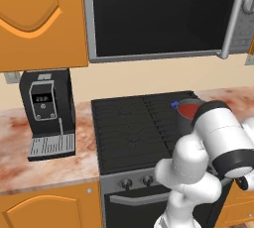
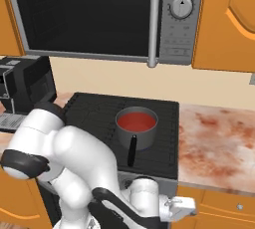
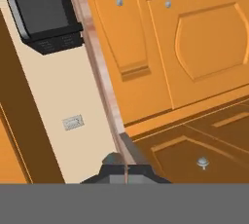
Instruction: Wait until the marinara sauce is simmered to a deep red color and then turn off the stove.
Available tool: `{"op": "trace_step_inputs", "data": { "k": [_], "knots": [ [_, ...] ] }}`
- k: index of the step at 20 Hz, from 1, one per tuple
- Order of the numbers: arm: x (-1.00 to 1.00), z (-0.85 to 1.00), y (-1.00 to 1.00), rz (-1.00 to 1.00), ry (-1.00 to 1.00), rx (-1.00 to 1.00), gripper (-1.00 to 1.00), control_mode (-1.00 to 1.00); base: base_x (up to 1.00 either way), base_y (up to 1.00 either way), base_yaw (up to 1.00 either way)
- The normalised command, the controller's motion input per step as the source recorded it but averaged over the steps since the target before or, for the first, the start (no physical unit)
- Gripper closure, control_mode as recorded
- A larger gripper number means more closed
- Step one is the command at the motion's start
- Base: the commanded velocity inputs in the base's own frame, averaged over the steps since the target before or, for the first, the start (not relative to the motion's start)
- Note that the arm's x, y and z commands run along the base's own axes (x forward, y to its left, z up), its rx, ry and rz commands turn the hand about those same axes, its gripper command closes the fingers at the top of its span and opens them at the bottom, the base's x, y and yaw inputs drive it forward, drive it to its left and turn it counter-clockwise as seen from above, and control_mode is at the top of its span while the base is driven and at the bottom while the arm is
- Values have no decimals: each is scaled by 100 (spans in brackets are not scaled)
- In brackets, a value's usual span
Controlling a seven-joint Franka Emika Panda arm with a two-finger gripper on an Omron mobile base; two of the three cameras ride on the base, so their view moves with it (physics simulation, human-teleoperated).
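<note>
Right base view: marinara sauce [image 2: 136,121] red on stove [image 2: 94,108]; fingers [image 3: 125,172] closed, empty.

Both base views look forward and down from behind the arm, left and right. They share the stove [image 1: 134,123] and microwave [image 2: 99,16]. The rolled hand view looks at cabinet doors [image 3: 194,43] from a distance.

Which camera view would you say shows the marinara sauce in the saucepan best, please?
The right base view: the marinara sauce lies fully exposed in the saucepan. The left base view gives a sliver behind the arm; the hand view faces cabinets.
</note>
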Motion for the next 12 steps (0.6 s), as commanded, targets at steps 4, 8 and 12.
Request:
{"op": "trace_step_inputs", "data": {
  "k": [4,8,12],
  "knots": [
    [36,49,-38,-76,-6,12,100,-100,0,0,0],
    [21,59,-47,-71,-8,18,100,-100,0,0,0],
    [-68,96,-25,-38,-16,25,100,-100,0,0,0]
  ]
}}
